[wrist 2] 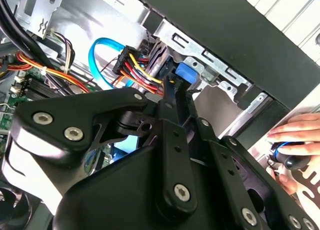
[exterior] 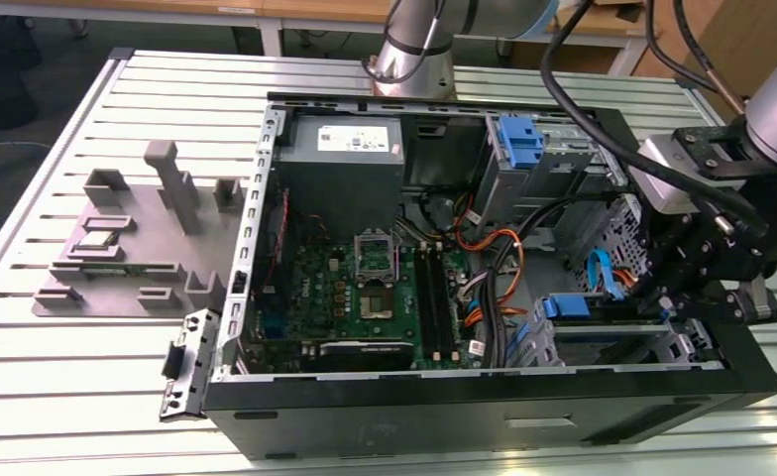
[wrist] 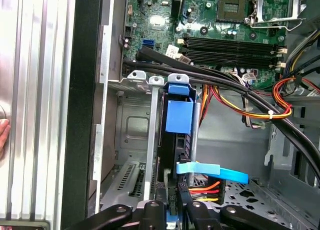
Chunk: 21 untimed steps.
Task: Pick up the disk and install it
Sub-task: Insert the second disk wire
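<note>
Exterior view: open computer case [exterior: 495, 397] lies on its side on a slatted metal bench [exterior: 98, 357]. Arm reaches in from the exterior view's right; gripper [exterior: 673, 297] sits low over the drive cage [exterior: 613, 342] at the case's corner on that side. Motherboard [exterior: 362, 288] is exposed in the middle of the case; grey power supply box [exterior: 342, 164] at the far end. A blue plastic bracket [exterior: 521, 144] stands in the far bay. Grey fixture [exterior: 138, 238] rests on the bench, outside the case on the exterior view's left, well apart from the arm.

First wrist view: the disk [wrist: 175, 140] stands on edge inside the drive cage slot, its blue carrier tab [wrist: 179, 115] facing the camera. The gripper [wrist: 172, 207] fingers are drawn close together on the disk's near edge; they appear clamped on it. A blue data cable [wrist: 212, 171] crosses just beside the disk, with red and yellow power wires [wrist: 205, 187] next to it.

Second wrist view: the gripper [wrist 2: 179, 97] tips meet at the blue carrier end. A person's hand [wrist 2: 295, 137] rests outside the case wall, holding a dark-handled tool [wrist 2: 290, 157].
</note>
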Tool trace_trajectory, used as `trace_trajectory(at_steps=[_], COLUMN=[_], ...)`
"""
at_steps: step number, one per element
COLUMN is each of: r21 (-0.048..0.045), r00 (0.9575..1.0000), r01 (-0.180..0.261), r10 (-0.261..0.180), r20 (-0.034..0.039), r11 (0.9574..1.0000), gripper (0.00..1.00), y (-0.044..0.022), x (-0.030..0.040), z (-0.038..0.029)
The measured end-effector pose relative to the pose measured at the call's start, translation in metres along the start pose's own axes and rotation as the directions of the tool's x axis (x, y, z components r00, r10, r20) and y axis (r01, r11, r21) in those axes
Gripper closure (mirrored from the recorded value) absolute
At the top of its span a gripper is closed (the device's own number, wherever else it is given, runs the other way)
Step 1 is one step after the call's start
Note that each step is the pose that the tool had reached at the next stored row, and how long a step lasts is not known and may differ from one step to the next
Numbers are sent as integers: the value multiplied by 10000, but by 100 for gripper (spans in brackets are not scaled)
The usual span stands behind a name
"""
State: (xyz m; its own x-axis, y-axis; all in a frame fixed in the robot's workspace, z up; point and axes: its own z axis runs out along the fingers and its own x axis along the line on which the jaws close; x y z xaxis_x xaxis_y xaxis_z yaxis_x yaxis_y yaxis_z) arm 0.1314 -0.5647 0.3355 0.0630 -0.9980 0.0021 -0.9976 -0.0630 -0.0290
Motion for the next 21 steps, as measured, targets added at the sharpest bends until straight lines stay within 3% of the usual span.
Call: trace_trajectory(at_steps=[5,13,21], r21=[5,6,8], r00=[10000,9999,9999], r01=[-1,-1,-2], r10=[1,1,2], r20=[72,102,121], r11=[10000,10000,10000], gripper=[76,76,76], y=[-1,-53,-55], x=[0,3,3], z=[3,5,19])
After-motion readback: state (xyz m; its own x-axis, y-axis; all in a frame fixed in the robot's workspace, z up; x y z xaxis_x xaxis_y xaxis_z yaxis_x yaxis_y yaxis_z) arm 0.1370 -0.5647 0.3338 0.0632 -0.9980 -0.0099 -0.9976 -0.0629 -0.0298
